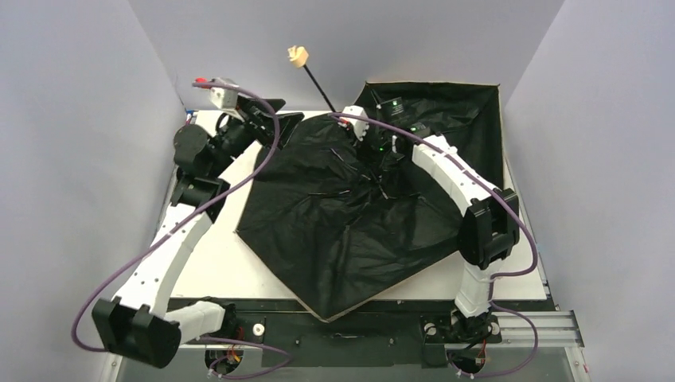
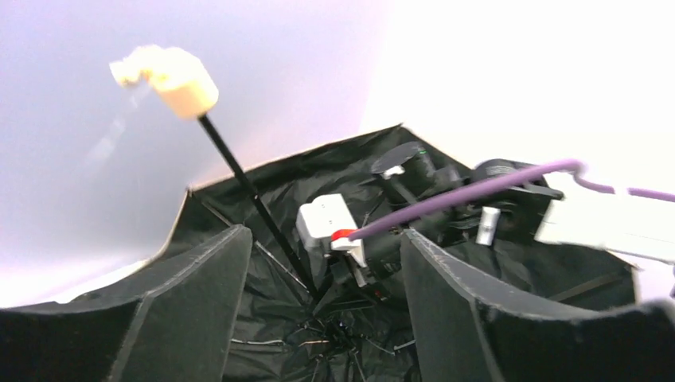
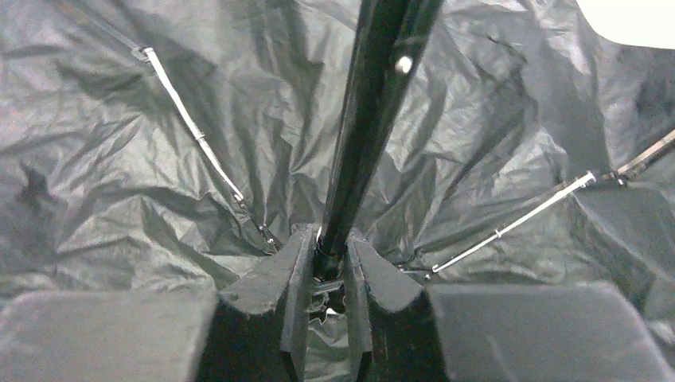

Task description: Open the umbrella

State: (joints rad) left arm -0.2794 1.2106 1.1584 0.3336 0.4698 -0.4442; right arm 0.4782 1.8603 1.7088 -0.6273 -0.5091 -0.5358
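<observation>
The left gripper (image 1: 275,115) hovers at the far left of the table (image 1: 231,270), just beside the left corner of the canopy (image 1: 318,231). In the left wrist view its jaws are spread wide, with nothing between the two dark fingers (image 2: 199,278). They frame the middle of the umbrella (image 1: 342,207) without touching it.

The umbrella lies open and upside down across the middle of the table, its black lining facing up. The near corner of the canopy hangs over the table's near edge, and the far right part stands up against the back wall. A thin pale border shows along the near right rim. From the hub the thin black shaft (image 1: 318,89) rises tilted toward the far left, ending in the small tan handle (image 1: 298,56), which is in the air, well apart from both grippers. Slender metal ribs (image 3: 199,143) fan out over the wrinkled lining.

The right gripper (image 3: 328,255) reaches down into the middle of the canopy. In the right wrist view its jaws are pressed together on the shaft at its foot, just above the hub, with the fingers (image 3: 275,294) tight on either side.
</observation>
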